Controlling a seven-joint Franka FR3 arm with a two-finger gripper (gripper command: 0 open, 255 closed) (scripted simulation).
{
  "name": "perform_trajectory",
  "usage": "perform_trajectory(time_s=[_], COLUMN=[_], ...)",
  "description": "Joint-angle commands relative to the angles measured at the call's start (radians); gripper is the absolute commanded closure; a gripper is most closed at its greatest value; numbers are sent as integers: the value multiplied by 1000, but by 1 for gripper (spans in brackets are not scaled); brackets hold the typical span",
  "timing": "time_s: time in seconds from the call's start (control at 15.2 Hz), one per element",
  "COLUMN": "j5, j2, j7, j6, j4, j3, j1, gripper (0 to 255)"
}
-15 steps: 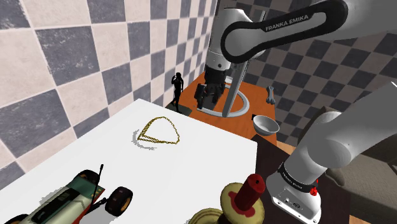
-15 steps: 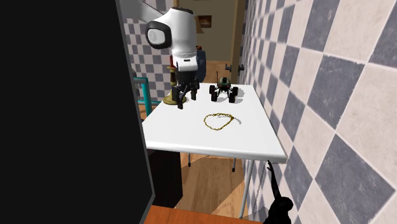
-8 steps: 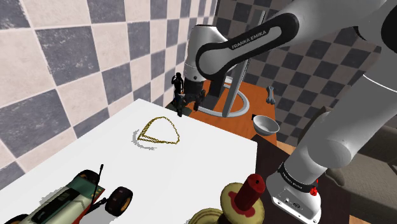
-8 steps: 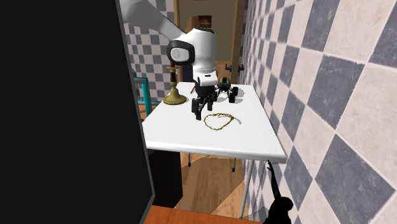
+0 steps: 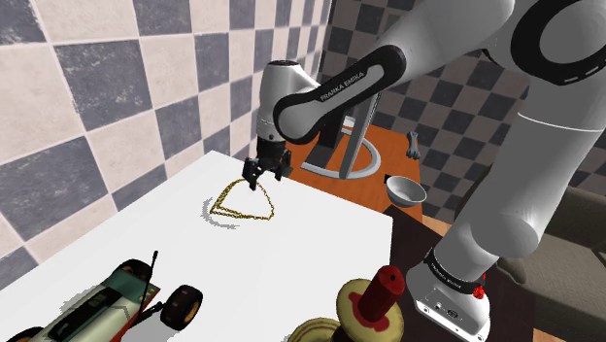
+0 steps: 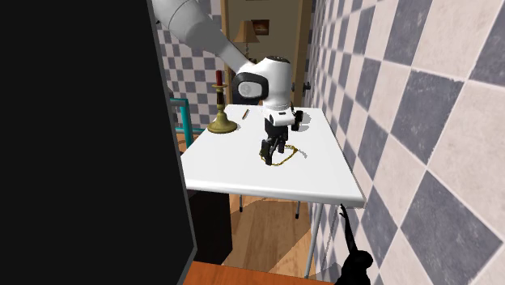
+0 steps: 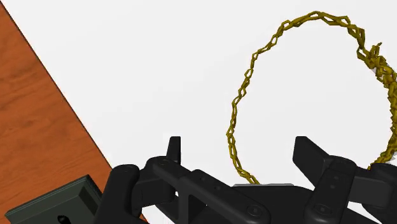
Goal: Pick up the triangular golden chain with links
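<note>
**Open gripper low over the golden chain on the white table**

We see a checkered wall (image 5: 97,87) of grey and cream squares behind a white table (image 5: 311,253). In the second exterior view a large black area covers that view's left side. The white arm (image 5: 330,87) reaches from the stand at the shoulder view's lower right, over the table, and bends down to the far part of it.

Beyond the table's far edge stands an orange-brown surface (image 5: 388,155), which carries a grey bowl (image 5: 405,190). A toy car (image 5: 117,296) with black wheels lies at the near end of the table, at the shoulder view's lower left. A brass candlestick (image 5: 374,301) with a red candle stands near the stand. A small black figurine (image 5: 272,129) is behind the table's far corner.

The gripper (image 5: 264,177) points downward, low over the table. Its jaws are spread apart and pinch nothing. In the wrist view the two black fingers (image 7: 174,149) stand wide apart, and one side of the chain runs down between them without touching either one.

The golden chain (image 5: 225,196) lies flat on the white table as a closed loop, roughly triangular with rounded corners. It is in the far half of the table, well apart from the toy car and the candlestick. The gripper is over the loop's far corner.
</note>
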Motion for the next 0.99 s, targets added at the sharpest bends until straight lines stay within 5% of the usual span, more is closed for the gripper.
perform_trajectory(time_s=[0.0, 0.33, 0.4, 0.92], j5=[-11, -27, -26, -23], j2=[23, 59, 56, 48], j7=[9, 19, 20, 19], j6=[26, 70, 70, 67], j4=[-3, -13, -16, -21], j3=[-2, -7, -6, -5], j1=[4, 8, 9, 8], gripper=[0, 0, 255, 255])
